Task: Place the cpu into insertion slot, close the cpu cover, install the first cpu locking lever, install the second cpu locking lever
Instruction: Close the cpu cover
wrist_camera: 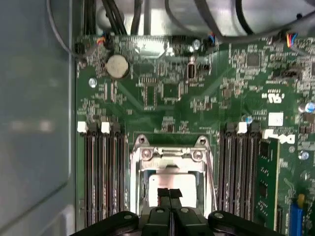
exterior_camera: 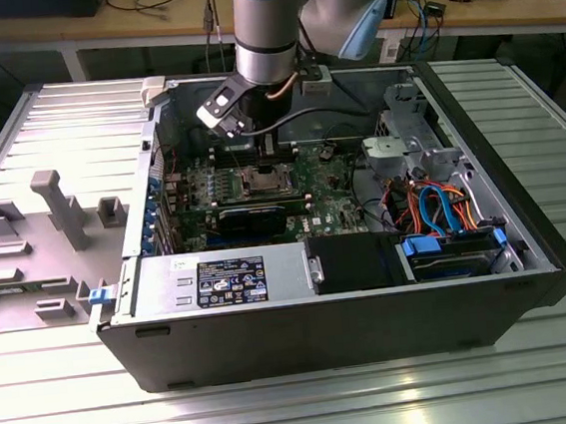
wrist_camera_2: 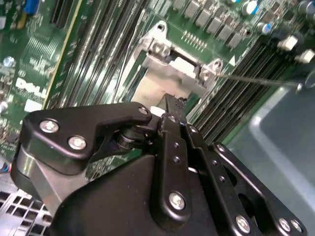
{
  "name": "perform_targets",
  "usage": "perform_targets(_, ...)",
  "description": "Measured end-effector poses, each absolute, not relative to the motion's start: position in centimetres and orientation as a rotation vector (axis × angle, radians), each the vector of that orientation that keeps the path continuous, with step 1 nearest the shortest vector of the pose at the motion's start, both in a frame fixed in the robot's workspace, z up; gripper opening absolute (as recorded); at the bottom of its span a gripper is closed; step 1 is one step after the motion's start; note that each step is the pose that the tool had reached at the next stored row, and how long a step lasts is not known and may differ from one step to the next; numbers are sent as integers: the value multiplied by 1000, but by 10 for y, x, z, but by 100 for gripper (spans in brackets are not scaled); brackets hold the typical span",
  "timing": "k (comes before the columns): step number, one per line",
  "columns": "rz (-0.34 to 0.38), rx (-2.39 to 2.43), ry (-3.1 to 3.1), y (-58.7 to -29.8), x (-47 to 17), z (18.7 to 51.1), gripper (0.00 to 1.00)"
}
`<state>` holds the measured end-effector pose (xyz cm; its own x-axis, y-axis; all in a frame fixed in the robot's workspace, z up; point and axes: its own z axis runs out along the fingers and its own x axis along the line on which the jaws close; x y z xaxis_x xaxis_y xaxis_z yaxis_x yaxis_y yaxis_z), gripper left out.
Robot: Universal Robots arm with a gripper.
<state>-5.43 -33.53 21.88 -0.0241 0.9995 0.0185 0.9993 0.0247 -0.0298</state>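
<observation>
The insertion slot [exterior_camera: 260, 181] sits mid-board inside the open computer case. In the first wrist view the silver cpu cover [wrist_camera: 170, 155] lies down over the slot [wrist_camera: 135, 169], and the cpu's [wrist_camera: 170, 178] silvery top shows through its window. My gripper [wrist_camera: 170, 192] is shut with nothing between its fingers, and its tips are right over the cpu at the window's near edge. In the second wrist view the gripper [wrist_camera_2: 171, 104] hides most of the socket [wrist_camera_2: 172, 66]. A thin wire locking lever [wrist_camera_2: 256, 78] sticks out sideways from the socket, unlatched. My gripper [exterior_camera: 262, 152] hangs just above the board.
Long black memory slots [wrist_camera: 101, 172] [wrist_camera: 238, 167] flank the socket closely on both sides. A long black card [exterior_camera: 253, 215] lies in front of the socket. Drive cage and coloured cables [exterior_camera: 433, 208] fill the exterior view's right. Grey fixtures [exterior_camera: 52, 204] stand outside the case on that view's left.
</observation>
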Motion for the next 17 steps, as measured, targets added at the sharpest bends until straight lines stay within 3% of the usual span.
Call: perform_targets(17,12,-2146,-2247,-336,-73,210,11)
